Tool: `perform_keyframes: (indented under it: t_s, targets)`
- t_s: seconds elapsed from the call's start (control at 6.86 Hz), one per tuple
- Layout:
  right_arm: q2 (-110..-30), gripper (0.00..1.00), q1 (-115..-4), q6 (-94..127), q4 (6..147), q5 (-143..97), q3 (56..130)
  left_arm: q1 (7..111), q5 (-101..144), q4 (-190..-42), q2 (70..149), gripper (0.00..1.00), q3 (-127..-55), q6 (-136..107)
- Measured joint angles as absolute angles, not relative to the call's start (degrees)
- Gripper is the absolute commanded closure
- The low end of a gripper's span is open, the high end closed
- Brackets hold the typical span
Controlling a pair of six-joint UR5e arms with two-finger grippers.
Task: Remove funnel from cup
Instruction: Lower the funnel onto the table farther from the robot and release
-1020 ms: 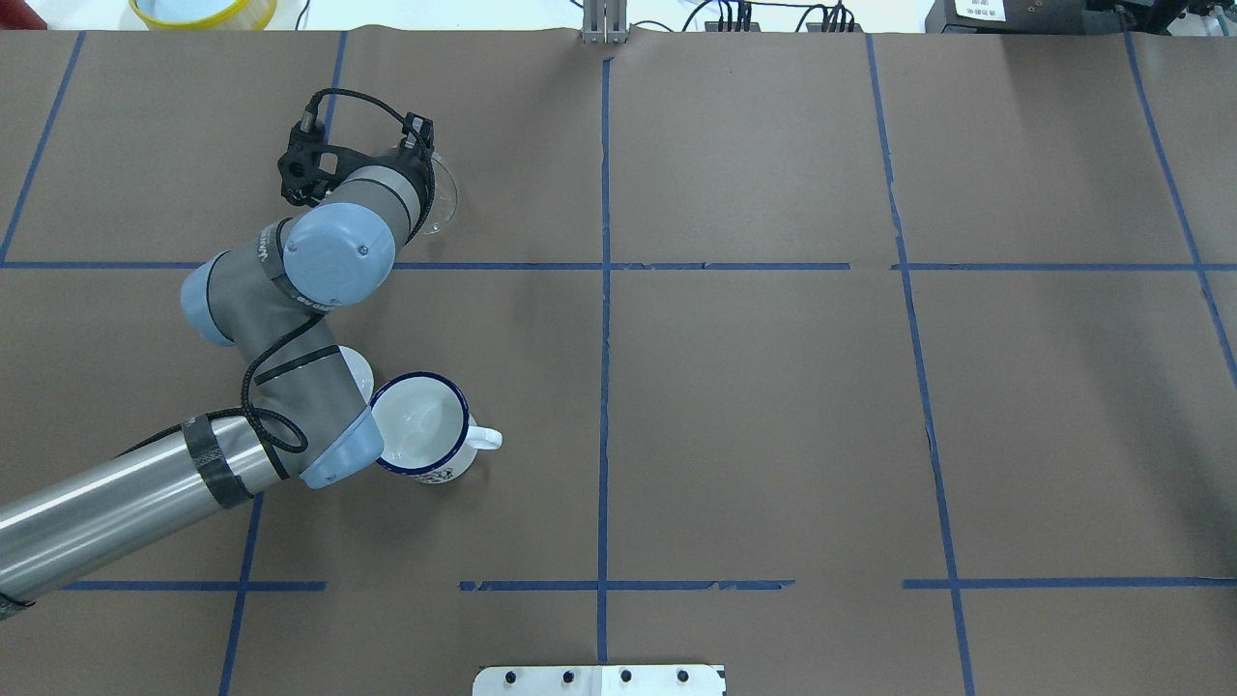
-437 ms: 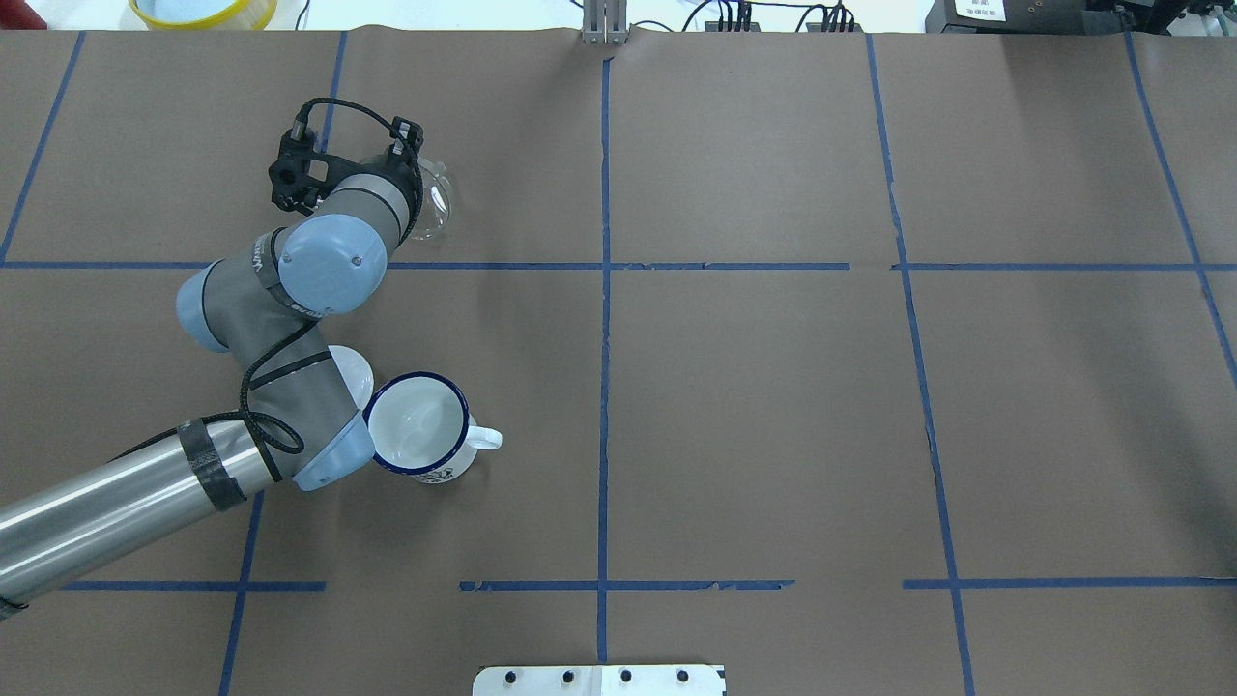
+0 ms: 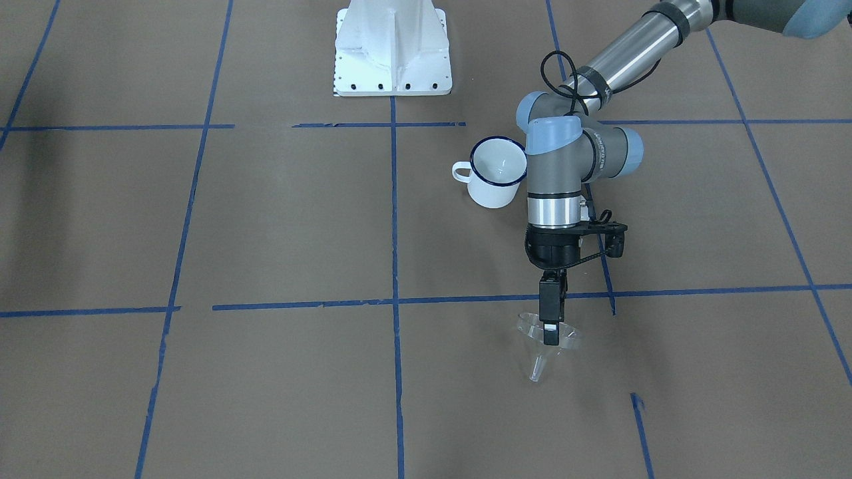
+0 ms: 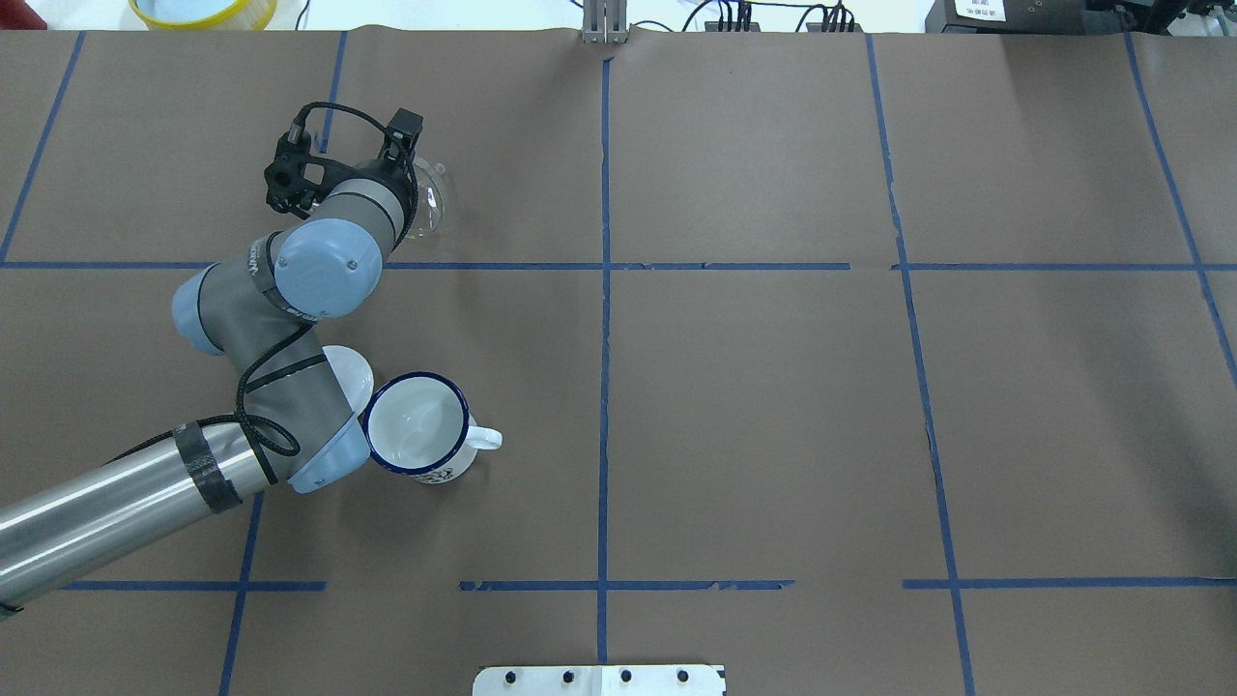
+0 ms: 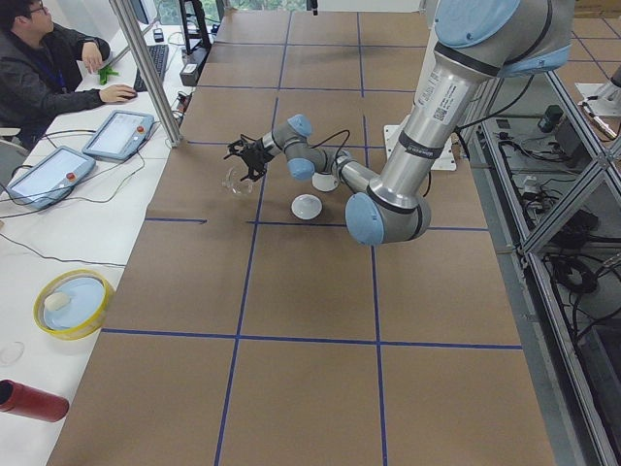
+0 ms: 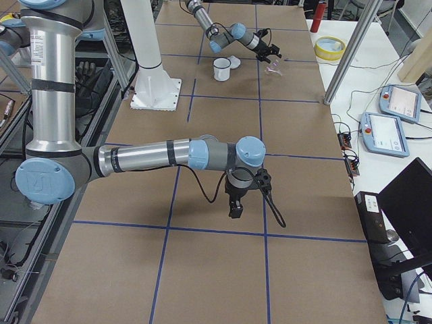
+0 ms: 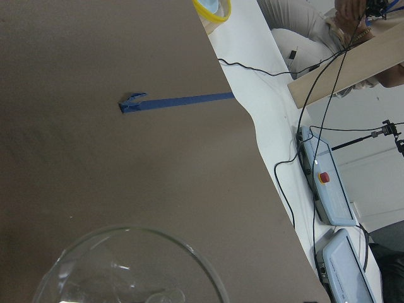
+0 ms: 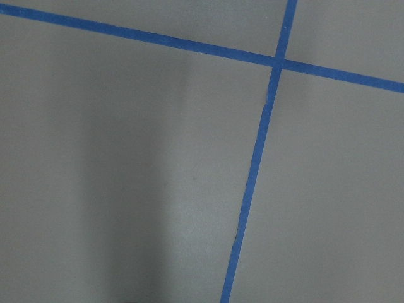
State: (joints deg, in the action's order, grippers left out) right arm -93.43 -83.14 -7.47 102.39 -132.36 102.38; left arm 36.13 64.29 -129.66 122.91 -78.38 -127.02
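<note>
One funnel [image 3: 532, 336] farther from cup [image 3: 496, 174]

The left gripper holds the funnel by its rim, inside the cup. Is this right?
No. The left gripper has let go of the funnel, and the funnel is outside the cup, well apart from it; the front-facing view shows this.

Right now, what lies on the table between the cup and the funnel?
In the overhead view, only bare paper and one blue tape line lie between cup and funnel.
</note>
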Motion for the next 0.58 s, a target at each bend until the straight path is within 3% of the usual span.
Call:
perform_keyframes:
  t_s: [0.29, 0.58]
  targets:
    - [-93.4, 0.00, -83.1, -7.5, 102.4, -132.4, 102.4, 37.0, 68.5, -129.4, 122.0, 0.00, -82.3, -116.5]
    - [-93.4, 0.00, -83.1, -7.5, 102.4, -132.4, 102.4, 39.5, 80.5, -127.6, 116.2, 0.00, -91.7, -105.9]
